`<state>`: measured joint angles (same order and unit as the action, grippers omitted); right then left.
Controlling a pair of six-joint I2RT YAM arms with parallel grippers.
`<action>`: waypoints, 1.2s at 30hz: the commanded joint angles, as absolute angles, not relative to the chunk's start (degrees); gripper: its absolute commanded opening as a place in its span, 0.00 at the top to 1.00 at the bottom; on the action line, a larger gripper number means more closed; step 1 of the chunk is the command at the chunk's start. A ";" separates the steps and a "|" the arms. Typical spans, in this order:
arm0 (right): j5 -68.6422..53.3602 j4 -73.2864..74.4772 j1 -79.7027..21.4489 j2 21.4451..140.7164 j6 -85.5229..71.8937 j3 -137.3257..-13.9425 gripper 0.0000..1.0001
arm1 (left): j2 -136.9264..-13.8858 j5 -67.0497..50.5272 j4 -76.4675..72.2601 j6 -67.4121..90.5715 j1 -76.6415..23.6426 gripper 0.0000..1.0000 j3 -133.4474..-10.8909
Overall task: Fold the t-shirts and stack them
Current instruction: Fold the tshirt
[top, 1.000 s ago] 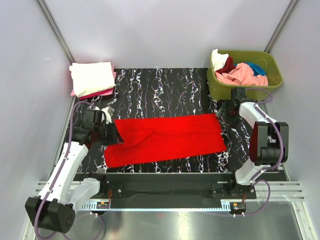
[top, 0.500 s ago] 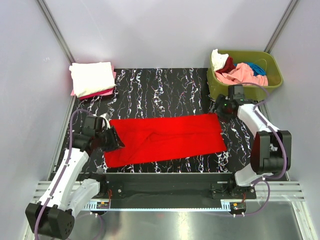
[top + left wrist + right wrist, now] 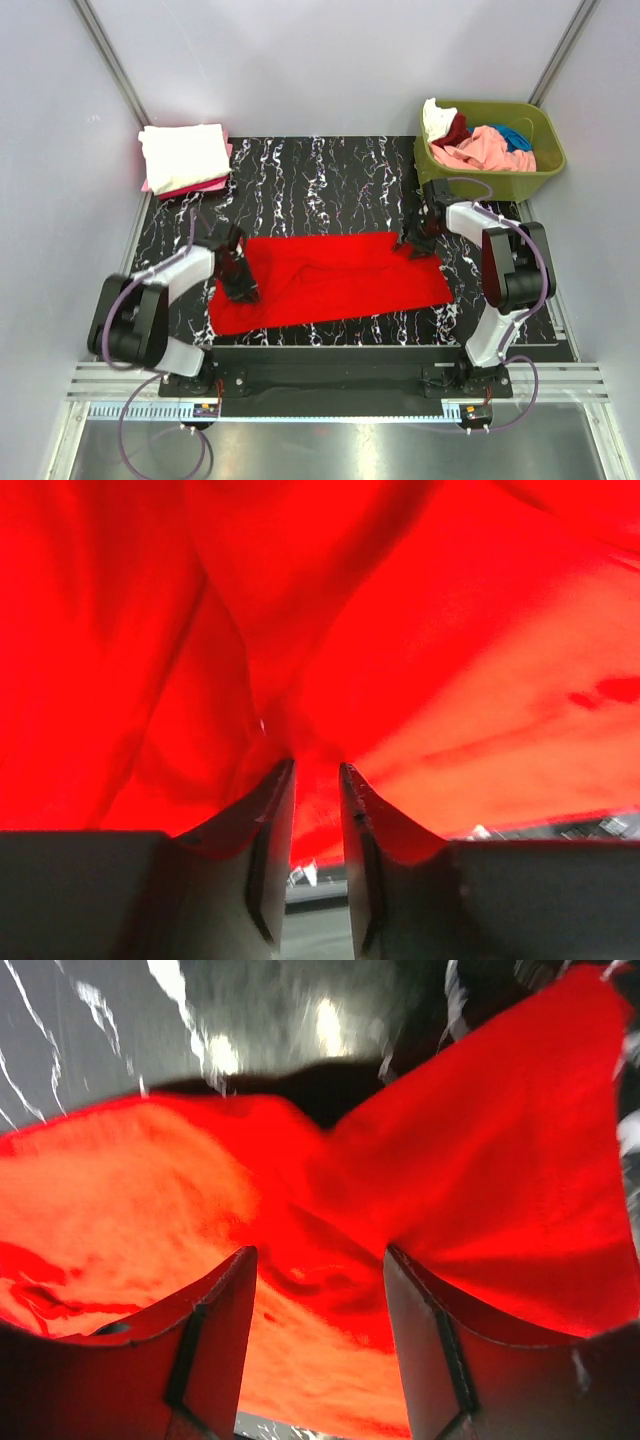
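Black marbled mat (image 3: 330,180) looks the same as a second ago. The red shirt (image 3: 330,285) is still spread across the middle of it, only its far right corner seems tugged in a bit. The bin (image 3: 440,178) at far right and the folded stack (image 3: 183,155) at far left haven't been touched.

The real change is that both grippers swung in from the sides and are now down on the shirt. The left gripper (image 3: 240,288) sits on its left end, fingers nearly together with cloth tenting up from the tips, so I'd call that a pinch. The right gripper (image 3: 413,243) is at the far right corner, fingers wide apart, straddling a ridge of cloth, no hold yet. Looks to me like the next fold is about to start.
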<state>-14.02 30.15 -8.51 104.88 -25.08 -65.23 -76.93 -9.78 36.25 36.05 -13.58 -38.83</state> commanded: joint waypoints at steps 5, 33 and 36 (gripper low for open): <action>-15.82 34.28 -19.58 93.46 -31.62 -49.08 0.38 | -103.24 -5.72 32.33 31.73 -13.80 0.77 -61.66; -5.46 49.83 -31.56 100.52 -27.52 -93.55 0.14 | -93.19 -19.07 37.10 23.63 -13.45 0.01 -94.92; -0.82 52.99 -29.97 111.33 -26.11 -102.19 0.14 | -84.84 -21.69 30.52 29.24 -13.45 0.01 -76.60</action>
<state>-7.66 50.06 -31.03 105.27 -29.45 -94.13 -85.78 -22.15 31.24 26.15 -13.21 -91.35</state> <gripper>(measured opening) 0.862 0.984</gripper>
